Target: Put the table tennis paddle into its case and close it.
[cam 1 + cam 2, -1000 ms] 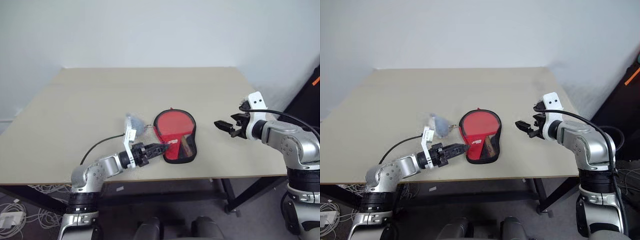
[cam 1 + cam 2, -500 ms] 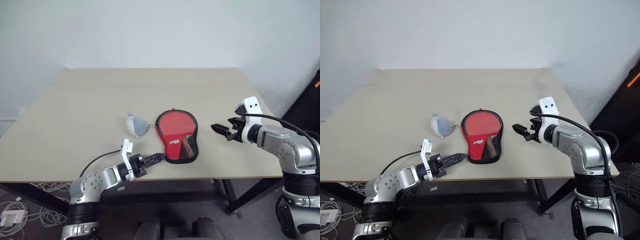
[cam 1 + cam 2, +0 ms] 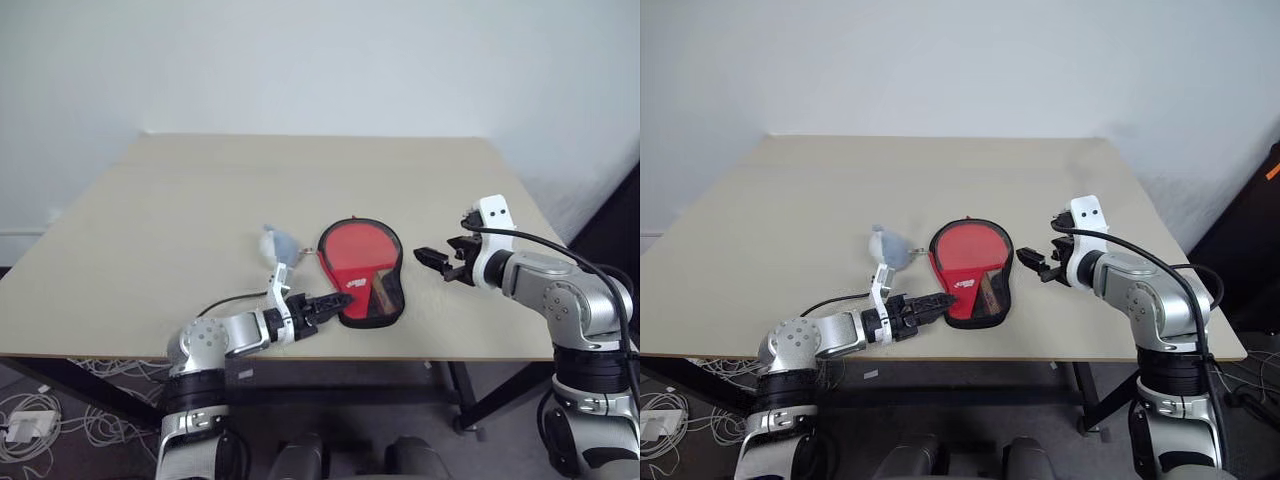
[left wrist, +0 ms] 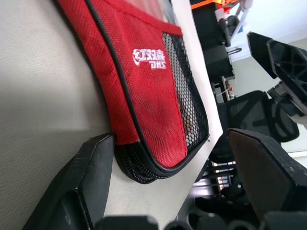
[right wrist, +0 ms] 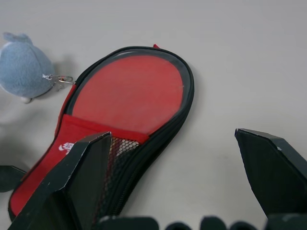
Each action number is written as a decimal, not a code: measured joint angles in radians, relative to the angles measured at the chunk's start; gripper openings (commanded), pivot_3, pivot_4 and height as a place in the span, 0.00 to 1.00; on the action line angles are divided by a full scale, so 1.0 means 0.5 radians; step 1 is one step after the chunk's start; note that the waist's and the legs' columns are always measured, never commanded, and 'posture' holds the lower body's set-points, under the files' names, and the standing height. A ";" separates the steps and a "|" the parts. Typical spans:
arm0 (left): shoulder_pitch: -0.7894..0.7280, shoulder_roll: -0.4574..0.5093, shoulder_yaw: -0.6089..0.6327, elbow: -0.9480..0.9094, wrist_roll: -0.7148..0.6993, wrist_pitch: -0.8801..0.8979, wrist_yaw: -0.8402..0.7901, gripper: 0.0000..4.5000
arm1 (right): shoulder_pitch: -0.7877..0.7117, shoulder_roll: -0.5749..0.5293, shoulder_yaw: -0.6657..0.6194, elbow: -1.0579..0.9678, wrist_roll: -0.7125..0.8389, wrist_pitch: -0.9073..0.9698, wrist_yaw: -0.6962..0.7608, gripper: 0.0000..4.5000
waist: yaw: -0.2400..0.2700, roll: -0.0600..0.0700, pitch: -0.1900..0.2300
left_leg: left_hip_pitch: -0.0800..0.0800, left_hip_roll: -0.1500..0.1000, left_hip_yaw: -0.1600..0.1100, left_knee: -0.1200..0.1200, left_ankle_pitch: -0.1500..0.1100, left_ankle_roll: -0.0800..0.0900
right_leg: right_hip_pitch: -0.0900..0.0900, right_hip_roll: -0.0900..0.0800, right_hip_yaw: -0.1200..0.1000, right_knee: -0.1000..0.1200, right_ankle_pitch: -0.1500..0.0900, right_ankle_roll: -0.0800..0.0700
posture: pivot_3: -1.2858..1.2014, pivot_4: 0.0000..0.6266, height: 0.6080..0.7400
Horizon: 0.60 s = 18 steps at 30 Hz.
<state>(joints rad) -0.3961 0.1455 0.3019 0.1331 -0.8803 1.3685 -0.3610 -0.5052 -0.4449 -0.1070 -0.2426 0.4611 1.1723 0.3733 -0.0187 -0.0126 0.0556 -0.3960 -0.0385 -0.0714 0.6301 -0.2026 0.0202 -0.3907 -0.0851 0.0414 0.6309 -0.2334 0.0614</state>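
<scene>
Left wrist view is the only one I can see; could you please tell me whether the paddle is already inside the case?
Observer: Yes, the table tennis paddle lies in the case. Its round red face shows within the black zip edging, though I cannot tell how far the zip is closed.
Operator: Thank you. Is anything lying beside the case?
Observer: A small blue-grey plush keyring lies close by the case's round end, on the robot's left side.
Operator: And where is the right pincer?
Observer: The right pincer hangs open to the right of the case, apart from it.
</scene>
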 measured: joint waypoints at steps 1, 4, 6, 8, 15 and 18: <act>-0.019 -0.013 0.005 0.005 0.003 0.018 0.031 0.87 | -0.003 0.005 -0.001 0.000 0.003 0.000 -0.005 1.00 | 0.001 0.000 0.000 | 0.000 0.000 -0.001 0.000 0.000 -0.001 | 0.000 0.000 0.000 -0.001 0.000 0.000 | 0.52 0.00 0.99; -0.090 -0.057 0.009 0.044 0.020 0.049 0.116 0.87 | -0.010 0.036 -0.007 0.000 0.014 0.000 -0.027 1.00 | 0.002 0.000 0.000 | 0.000 -0.001 -0.002 0.000 -0.002 -0.003 | 0.002 0.000 -0.001 -0.003 0.001 0.000 | 0.52 0.00 0.99; -0.128 -0.094 0.018 0.071 0.034 0.056 0.163 0.87 | -0.010 0.050 -0.008 0.000 0.016 0.002 -0.044 1.00 | 0.001 0.000 0.000 | -0.001 -0.001 -0.001 -0.001 -0.002 -0.003 | 0.002 0.000 -0.001 -0.004 0.001 0.001 | 0.52 0.00 0.99; -0.173 -0.112 0.038 0.095 0.043 0.082 0.213 0.87 | -0.011 0.059 -0.015 -0.001 0.017 0.008 -0.062 1.00 | 0.001 0.000 0.000 | -0.001 -0.001 -0.002 -0.001 -0.002 -0.002 | 0.001 0.000 -0.001 -0.005 0.001 0.001 | 0.52 0.00 0.99; -0.253 -0.057 0.075 0.100 0.047 0.272 0.281 0.87 | -0.011 0.076 -0.063 -0.023 0.020 0.030 -0.109 1.00 | -0.008 0.000 0.000 | -0.001 0.000 -0.001 -0.002 -0.001 -0.002 | 0.000 0.001 0.000 -0.005 0.001 0.000 | 0.52 0.00 0.99; -0.263 -0.050 0.083 0.110 0.050 0.295 0.278 0.87 | -0.011 0.096 -0.067 -0.032 0.020 0.037 -0.130 1.00 | -0.008 0.000 0.000 | -0.001 0.000 -0.001 -0.002 -0.002 -0.003 | 0.000 0.001 0.000 -0.005 0.001 0.000 | 0.52 0.00 0.99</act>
<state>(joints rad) -0.5277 0.1203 0.3435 0.1881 -0.8554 1.5158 -0.2219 -0.5105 -0.3968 -0.1406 -0.2585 0.4711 1.1908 0.3082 -0.0225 -0.0126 0.0556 -0.3965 -0.0385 -0.0720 0.6289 -0.2035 0.0187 -0.3907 -0.0845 0.0411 0.6284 -0.2326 0.0615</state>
